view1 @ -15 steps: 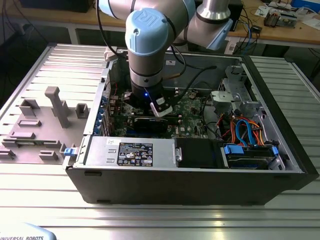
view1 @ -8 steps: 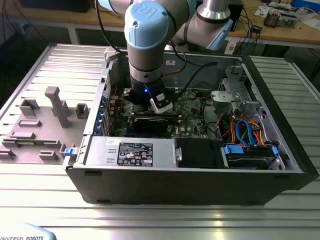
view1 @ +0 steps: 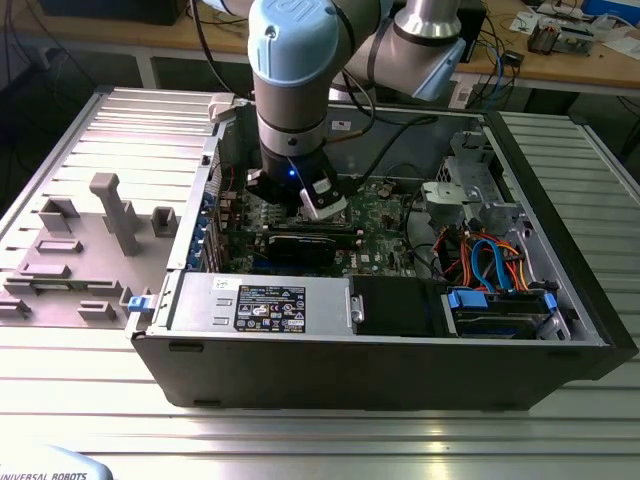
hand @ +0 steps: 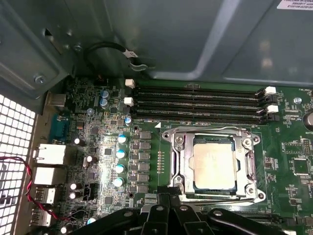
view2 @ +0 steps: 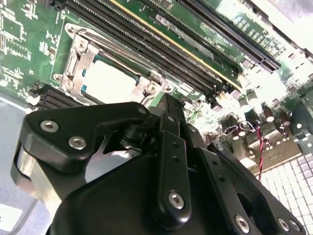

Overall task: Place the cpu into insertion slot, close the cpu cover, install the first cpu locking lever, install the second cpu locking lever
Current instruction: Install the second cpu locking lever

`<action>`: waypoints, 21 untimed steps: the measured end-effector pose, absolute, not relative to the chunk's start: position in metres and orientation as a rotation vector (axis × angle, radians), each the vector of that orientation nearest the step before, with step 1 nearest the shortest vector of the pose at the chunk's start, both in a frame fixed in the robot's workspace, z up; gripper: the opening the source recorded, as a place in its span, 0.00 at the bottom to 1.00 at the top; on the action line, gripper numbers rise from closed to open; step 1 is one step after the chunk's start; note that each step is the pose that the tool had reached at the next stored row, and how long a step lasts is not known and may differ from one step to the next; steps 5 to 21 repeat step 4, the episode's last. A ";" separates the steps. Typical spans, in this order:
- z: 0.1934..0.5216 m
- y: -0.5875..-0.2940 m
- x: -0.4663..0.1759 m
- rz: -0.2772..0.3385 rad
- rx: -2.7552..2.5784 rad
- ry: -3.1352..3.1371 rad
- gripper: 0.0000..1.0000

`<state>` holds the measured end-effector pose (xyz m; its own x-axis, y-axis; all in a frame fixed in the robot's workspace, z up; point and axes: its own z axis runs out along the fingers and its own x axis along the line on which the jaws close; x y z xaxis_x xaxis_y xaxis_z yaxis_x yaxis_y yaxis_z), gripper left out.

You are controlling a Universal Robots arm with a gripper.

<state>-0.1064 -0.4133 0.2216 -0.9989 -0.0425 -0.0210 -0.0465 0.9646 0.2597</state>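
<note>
Step in hand, by my reading: levers. The small flat square cpu with a dull silver-grey top (hand: 213, 165) already sits in the square insertion slot with silvery rim (hand: 182, 161) on the green motherboard (hand: 146, 112). The thin silver hinged cpu cover (hand: 213, 132) lies flat around it, chip showing through its window.

The black end effector (hand: 168, 205) hangs just beside the slot, at the edge away from the long black memory slots (hand: 195, 100). It carries nothing; its fingers are clenched.

Next move calls for a fine, low approach to a thin lever beside the cover, kept off the memory slots.

Containers: open dark computer case (view1: 560, 330) on the ribbed metal counter (view1: 300, 430) holds the motherboard, a black rectangular card (view1: 300, 245), and blue and orange cables (view1: 490, 260).
</note>
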 end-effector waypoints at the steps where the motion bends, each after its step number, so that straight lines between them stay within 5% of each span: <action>1: 0.222 -0.413 -0.106 0.410 -0.070 3.099 0.11; 21: 0.222 -0.413 -0.106 0.410 -0.070 3.099 0.11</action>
